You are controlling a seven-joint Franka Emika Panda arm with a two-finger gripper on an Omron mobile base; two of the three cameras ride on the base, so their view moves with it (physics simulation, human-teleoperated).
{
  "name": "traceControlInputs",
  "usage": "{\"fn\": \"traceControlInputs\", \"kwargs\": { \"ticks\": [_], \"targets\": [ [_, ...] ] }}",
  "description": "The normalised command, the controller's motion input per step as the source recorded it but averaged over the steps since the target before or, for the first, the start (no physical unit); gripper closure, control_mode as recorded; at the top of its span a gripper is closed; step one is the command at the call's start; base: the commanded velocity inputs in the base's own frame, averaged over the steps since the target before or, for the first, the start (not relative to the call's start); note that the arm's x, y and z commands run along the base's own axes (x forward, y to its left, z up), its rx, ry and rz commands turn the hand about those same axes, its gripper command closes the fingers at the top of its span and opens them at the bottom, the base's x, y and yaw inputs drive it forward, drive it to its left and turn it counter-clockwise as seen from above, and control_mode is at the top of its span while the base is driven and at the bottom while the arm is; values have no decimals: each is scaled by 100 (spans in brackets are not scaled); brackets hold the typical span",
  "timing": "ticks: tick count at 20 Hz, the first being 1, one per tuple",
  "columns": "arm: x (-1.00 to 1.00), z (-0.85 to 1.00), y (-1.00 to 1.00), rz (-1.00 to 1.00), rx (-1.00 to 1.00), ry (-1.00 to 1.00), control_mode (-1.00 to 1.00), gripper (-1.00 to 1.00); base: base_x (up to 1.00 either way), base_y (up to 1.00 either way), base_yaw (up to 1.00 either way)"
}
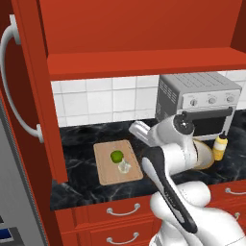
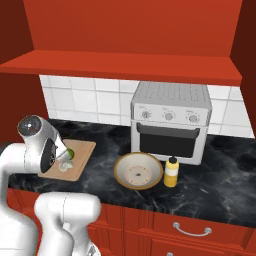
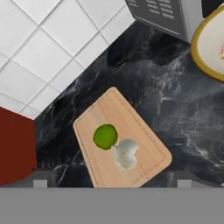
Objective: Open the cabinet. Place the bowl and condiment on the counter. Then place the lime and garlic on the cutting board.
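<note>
Overhead, the cabinet (image 1: 139, 33) stands open, its door (image 1: 29, 96) swung out to the left with the long curved handle (image 1: 12, 81) on it, and the shelf that can be seen inside is bare; below it the black counter (image 2: 220, 175) runs in front of the white tiled wall (image 1: 96, 101); the grey toaster oven (image 2: 170, 120) stands at the back of it.

The cutting board (image 3: 127, 127) lies flat on the counter, left of the oven; the bowl (image 2: 138, 170) sits upright on the counter in front of the oven, and the yellow bottle (image 2: 171, 171) stands just beside it on its right, near but, as far as I can tell, not touching; the lime (image 3: 105, 136) and the garlic (image 3: 125, 153) both rest on the board, touching each other or almost.

The gripper (image 3: 112, 183) hangs above the board, looking down on it, with its two tips spread wide at the bottom corners of the hand view and nothing between them; so it is open and empty.

By my judgement every part of the task is already done: the door is open, the bowl and the bottle are on the counter, the two small things are on the board; the step in hand is only the release over the board. The next move calls for little: to lift the hand straight away from the board without brushing the garlic or the lime, which are round and could roll off the edge.
</note>
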Motion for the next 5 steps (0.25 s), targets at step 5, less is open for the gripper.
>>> {"fn": "traceControlInputs", "kwargs": {
  "ticks": [5],
  "targets": [
    [-66,61,-13,0,13,-34,-100,-100,0,0,0]
  ]
}}
